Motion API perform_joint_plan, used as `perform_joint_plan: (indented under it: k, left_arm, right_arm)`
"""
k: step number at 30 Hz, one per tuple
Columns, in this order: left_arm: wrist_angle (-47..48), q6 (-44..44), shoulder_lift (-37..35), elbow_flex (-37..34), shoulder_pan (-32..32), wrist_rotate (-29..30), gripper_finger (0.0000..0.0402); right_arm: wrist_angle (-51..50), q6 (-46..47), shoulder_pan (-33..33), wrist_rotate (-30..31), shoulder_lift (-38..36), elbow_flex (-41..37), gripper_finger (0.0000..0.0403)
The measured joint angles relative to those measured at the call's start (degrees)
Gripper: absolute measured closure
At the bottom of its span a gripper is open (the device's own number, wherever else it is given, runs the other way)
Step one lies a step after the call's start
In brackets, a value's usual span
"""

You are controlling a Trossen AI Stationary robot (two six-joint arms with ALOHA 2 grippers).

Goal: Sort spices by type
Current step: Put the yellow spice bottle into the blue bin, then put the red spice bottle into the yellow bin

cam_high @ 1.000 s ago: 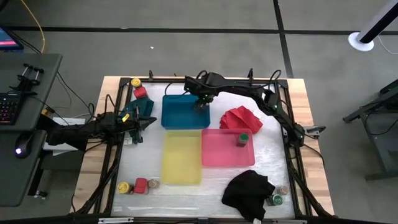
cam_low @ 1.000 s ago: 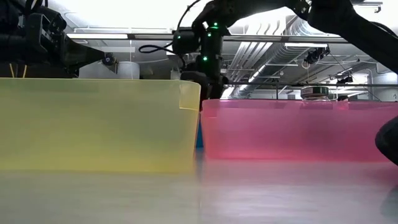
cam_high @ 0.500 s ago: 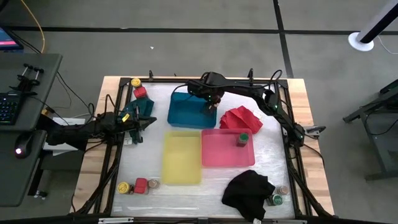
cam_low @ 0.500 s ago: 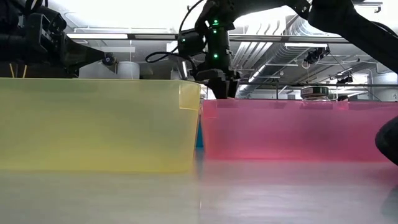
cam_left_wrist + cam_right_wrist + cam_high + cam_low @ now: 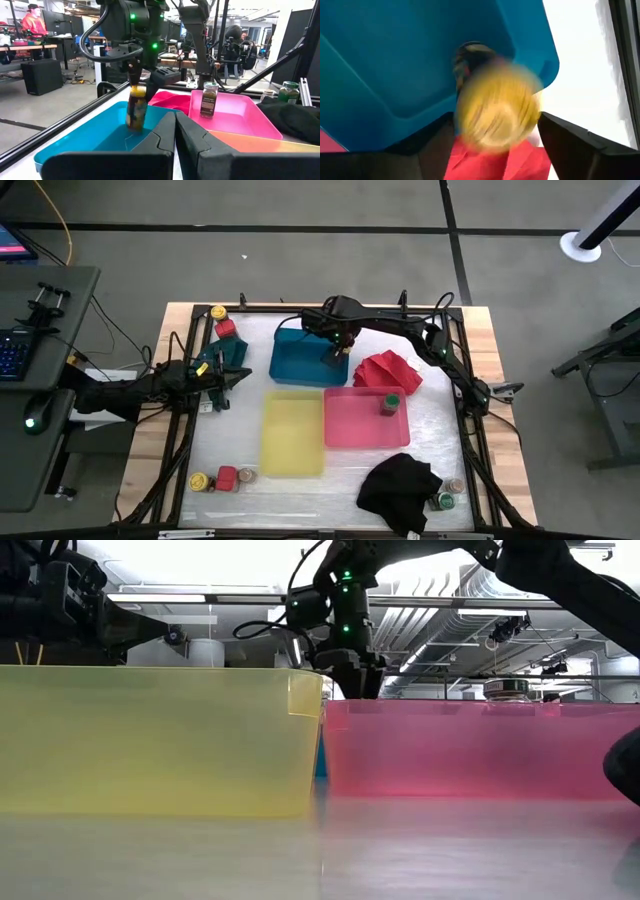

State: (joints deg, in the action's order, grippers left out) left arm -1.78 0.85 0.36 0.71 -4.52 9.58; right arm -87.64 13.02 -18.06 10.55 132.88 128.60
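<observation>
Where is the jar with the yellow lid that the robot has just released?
The yellow-lidded jar is falling from the right pincer into the blue tray, near its right end, beside the red cloth.

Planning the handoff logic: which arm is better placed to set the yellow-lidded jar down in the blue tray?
Right: its tool has just released the yellow-lidded jar over the blue tray; the left tool sits shut beside the tray.

Glossy plastic blue tray [image 5: 300,362], wooden table [image 5: 497,380]

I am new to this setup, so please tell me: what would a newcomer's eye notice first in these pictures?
The right gripper has just released a yellow-lidded spice jar over the blue tray at the table's far side. In front of it lie the yellow tray and the pink tray, which has one green-lidded jar. The left gripper waits left of the trays.
</observation>
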Motion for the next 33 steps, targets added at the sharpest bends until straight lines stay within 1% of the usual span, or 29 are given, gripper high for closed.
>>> perform_joint_plan:
  k: [3, 10, 12, 17, 19, 26, 30, 33]
  left_arm:
    - [0.0, 0.0, 0.0, 0.0, 0.0, 0.0, 0.0401]
    - [0.0, 0.0, 0.0, 0.0, 0.0, 0.0, 0.0402]
    - [0.0, 0.0, 0.0, 0.0, 0.0, 0.0, 0.0402]
    - [0.0, 0.0, 0.0, 0.0, 0.0, 0.0, 0.0402]
    - [0.0, 0.0, 0.0, 0.0, 0.0, 0.0, 0.0401]
    - [0.0, 0.0, 0.0, 0.0, 0.0, 0.0, 0.0401]
    - [0.0, 0.0, 0.0, 0.0, 0.0, 0.0, 0.0401]
    - [0.0, 0.0, 0.0, 0.0, 0.0, 0.0, 0.0401]
  right_arm:
    - [0.6, 0.0, 0.0, 0.0, 0.0, 0.0, 0.0111]
    - [3.0, -1.7, 0.0, -0.2, 0.0, 0.0, 0.0107]
    - [2.3, -2.7, -0.1, -0.3, 0.0, 0.0, 0.0106]
    - [-1.8, -4.3, -0.3, -0.8, -0.6, 3.1, 0.0105]
    - [-2.1, -5.1, -0.3, -1.3, -1.8, 3.5, 0.0105]
    - [-2.4, -3.4, 1.2, -2.0, -8.2, 3.7, 0.0105]
    - [-2.4, -0.2, 3.9, -1.8, -12.1, 3.7, 0.0105]
    - [-2.4, 2.9, 7.0, 0.0, -14.1, 3.7, 0.0105]
